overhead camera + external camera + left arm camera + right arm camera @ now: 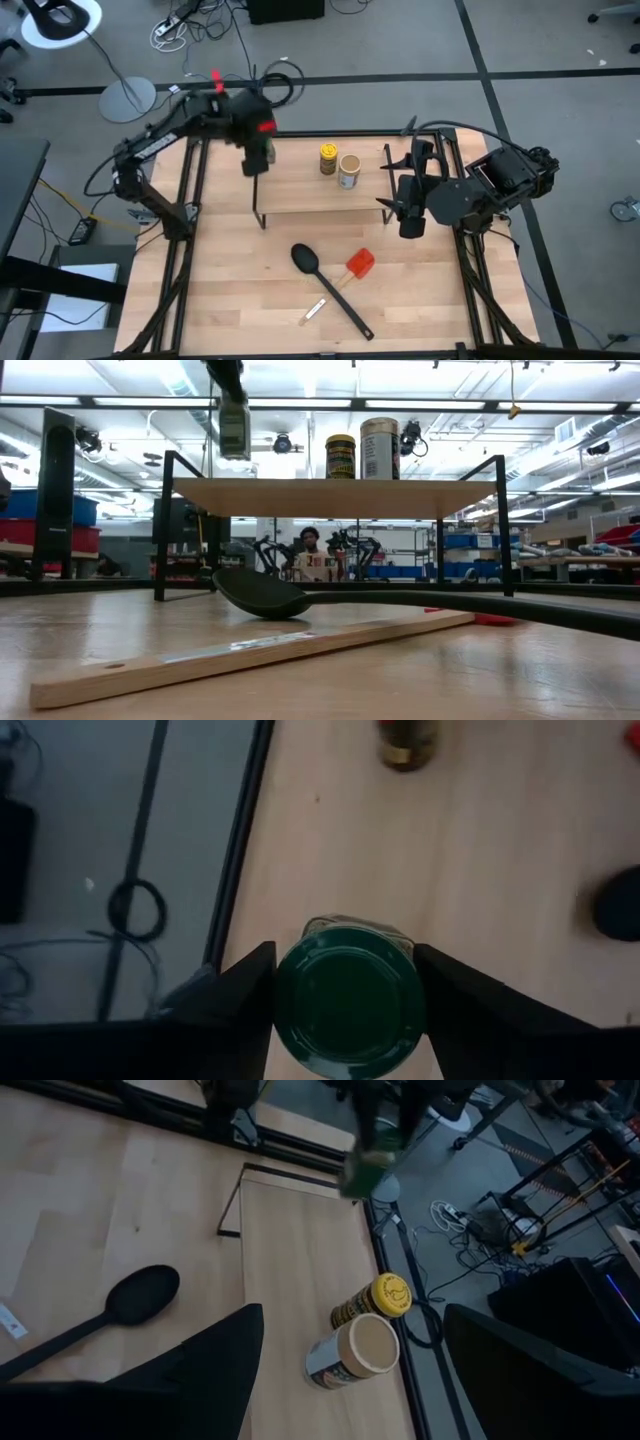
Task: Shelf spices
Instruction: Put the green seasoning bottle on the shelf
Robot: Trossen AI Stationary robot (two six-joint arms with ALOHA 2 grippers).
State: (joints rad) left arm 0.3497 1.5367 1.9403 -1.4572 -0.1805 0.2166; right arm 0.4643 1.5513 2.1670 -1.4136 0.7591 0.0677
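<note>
Nearest the low camera, a wooden stick (pixel 250 652) lies on the bench (pixel 520 670). Above the shelf's (pixel 310 195) left end, the green-topped jar (pixel 348 1003) is pinched upright by the left claw (pixel 345 995). Both other jars (pixel 338 165) stand upright on the shelf; the right claw (pixel 345 1370) is spread beside its right end.

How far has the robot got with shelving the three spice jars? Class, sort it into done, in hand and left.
Done: the yellow jar and the tan jar stand on the shelf.
In hand: the left gripper holds the green-topped jar above the shelf's left end.
Left: lowering and releasing that jar. The right gripper waits, open, off the shelf's right end.
</note>
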